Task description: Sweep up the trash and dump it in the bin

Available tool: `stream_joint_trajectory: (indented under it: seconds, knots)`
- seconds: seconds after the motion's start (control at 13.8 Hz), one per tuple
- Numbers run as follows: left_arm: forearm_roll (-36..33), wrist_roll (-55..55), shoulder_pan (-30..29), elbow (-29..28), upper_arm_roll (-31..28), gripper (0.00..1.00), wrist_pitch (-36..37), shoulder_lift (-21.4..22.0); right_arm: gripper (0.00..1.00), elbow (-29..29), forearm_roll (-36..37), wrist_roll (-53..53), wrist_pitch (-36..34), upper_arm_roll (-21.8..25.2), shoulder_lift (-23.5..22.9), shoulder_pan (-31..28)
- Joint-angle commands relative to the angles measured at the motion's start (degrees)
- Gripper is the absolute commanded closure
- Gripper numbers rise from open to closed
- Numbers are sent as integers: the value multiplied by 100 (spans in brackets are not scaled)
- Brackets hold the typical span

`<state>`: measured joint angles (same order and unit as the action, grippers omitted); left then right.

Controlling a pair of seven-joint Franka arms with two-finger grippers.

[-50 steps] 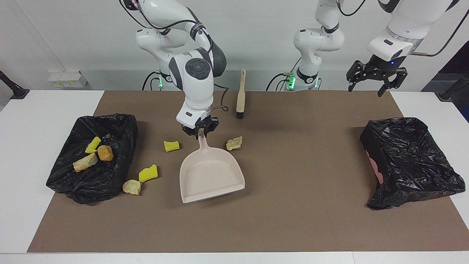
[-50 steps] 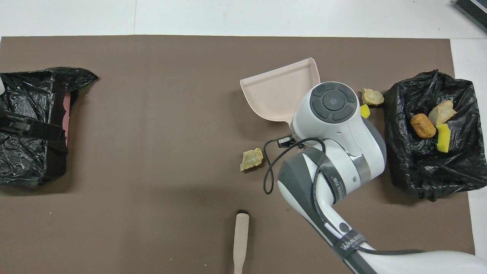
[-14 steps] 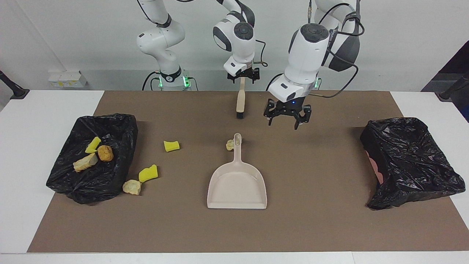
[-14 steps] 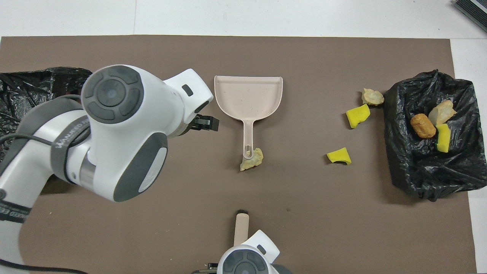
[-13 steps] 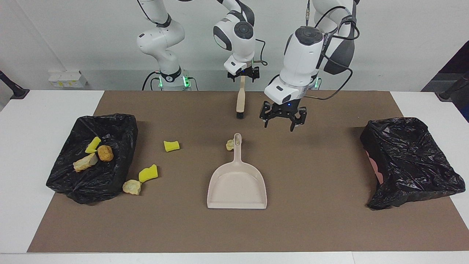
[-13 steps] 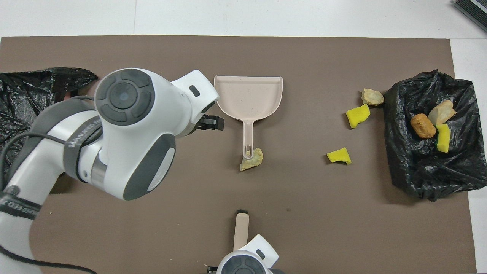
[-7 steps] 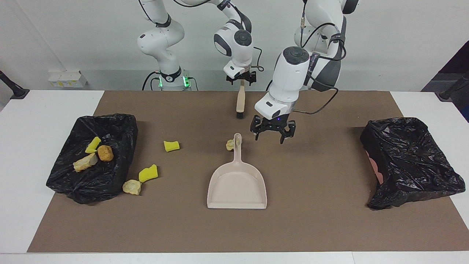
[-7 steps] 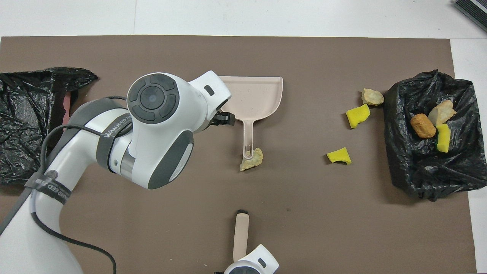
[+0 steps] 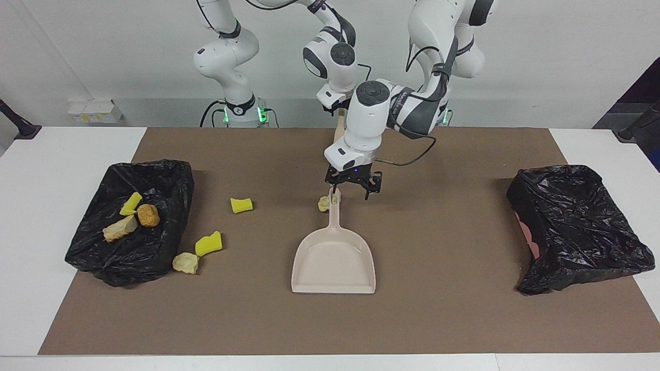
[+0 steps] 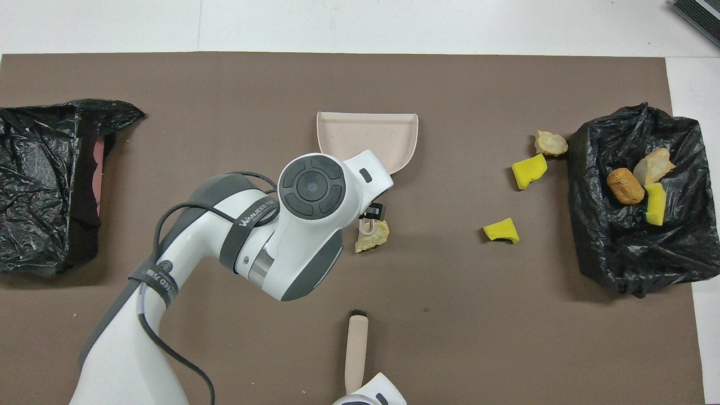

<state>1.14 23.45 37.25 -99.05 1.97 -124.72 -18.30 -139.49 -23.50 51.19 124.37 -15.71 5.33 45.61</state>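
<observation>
While the left gripper (image 9: 352, 188) hangs spread over the dustpan (image 9: 334, 260) handle, I cannot tell the right fingers' state.

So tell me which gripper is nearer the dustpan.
Left. The left gripper is right over the end of the dustpan handle; the right gripper is at the brush, closer to the robots.

The dustpan (image 9: 334, 260) is lying mid-mat, its handle pointing toward the robots. One scrap (image 9: 324, 204) is touching the handle's end. The brush (image 10: 356, 351) is lying nearer the robots than the dustpan. Three scraps (image 9: 206, 243) are scattered on the mat (image 9: 438, 309) between the dustpan and the bin (image 9: 131, 221) at the right arm's end; three more are lying inside it. Another bin (image 9: 577, 226) is sitting at the left arm's end.
</observation>
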Motion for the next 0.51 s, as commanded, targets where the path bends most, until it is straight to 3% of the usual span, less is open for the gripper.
stream_joint_trajectory:
  seconds: [0.0,0.07,0.22,0.36,0.43]
  knots:
    - [35,622,133,-176,-92,0,-621,-24,77,-34,-119,163,114,24,-67,27]
    - [70,861,133,-150,-92,0,-806,-155,98,-25,-128,189,114,24,-67,10]
    - [53,1056,221,139,-100,0,-905,-637,100,10,-119,215,96,33,-102,-26]
    - [79,1056,213,334,-92,0,-914,-771,100,36,-119,277,9,59,-67,-209]
    - [79,1065,212,343,-100,8,-905,-780,100,36,-119,286,-183,59,20,-402]
